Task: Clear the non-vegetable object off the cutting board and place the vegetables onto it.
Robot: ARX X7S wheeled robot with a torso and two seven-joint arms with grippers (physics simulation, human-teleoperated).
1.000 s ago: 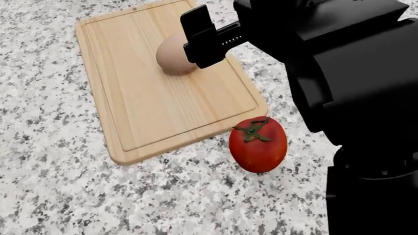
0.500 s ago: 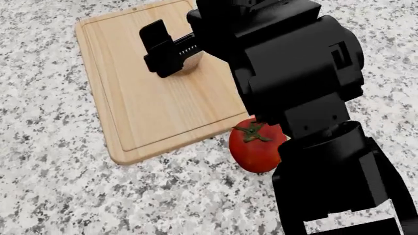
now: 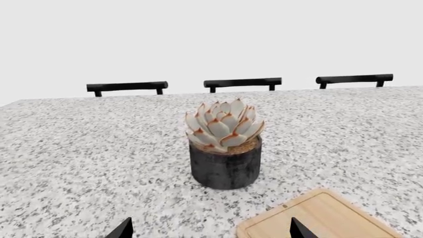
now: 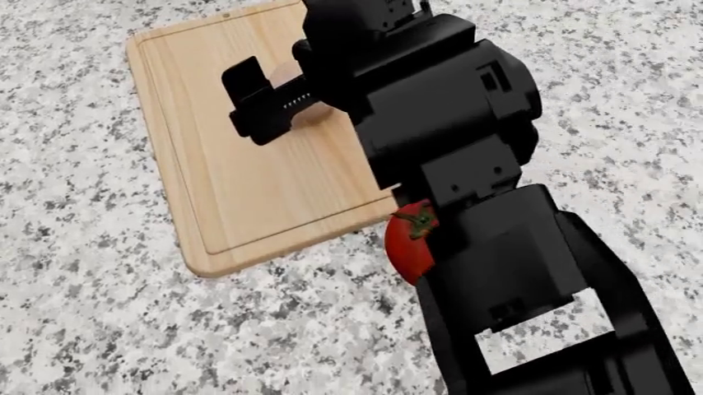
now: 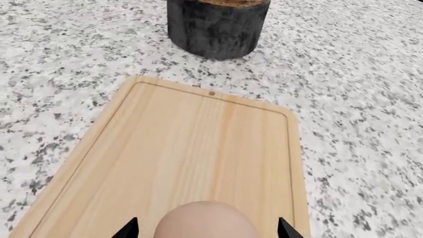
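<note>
The non-vegetable object [image 5: 208, 220], a smooth pale beige egg-like lump, rests on the light wooden cutting board [image 5: 198, 139]. My right gripper [image 5: 208, 231] is open, with one dark fingertip on each side of the lump and not touching it. In the head view the black right arm covers most of the lump [image 4: 288, 74], and one gripper finger [image 4: 253, 100] stands over the cutting board [image 4: 220, 189]. Just off the board's near right corner, a slice of the red tomato [image 4: 407, 245] shows past the arm. My left gripper [image 3: 210, 231] is open and empty, above the counter near a corner of the cutting board [image 3: 330, 220].
A succulent in a dark round pot [image 3: 225, 153] stands on the speckled granite counter [image 4: 99, 313] just beyond the board's far end; it is also in the right wrist view as the pot [image 5: 218, 29]. Black chair backs [image 3: 242, 83] line the counter's far edge.
My right arm has swung left over the board, bringing its fingers around the lump. It now hides most of the lump and the tomato in the head view.
</note>
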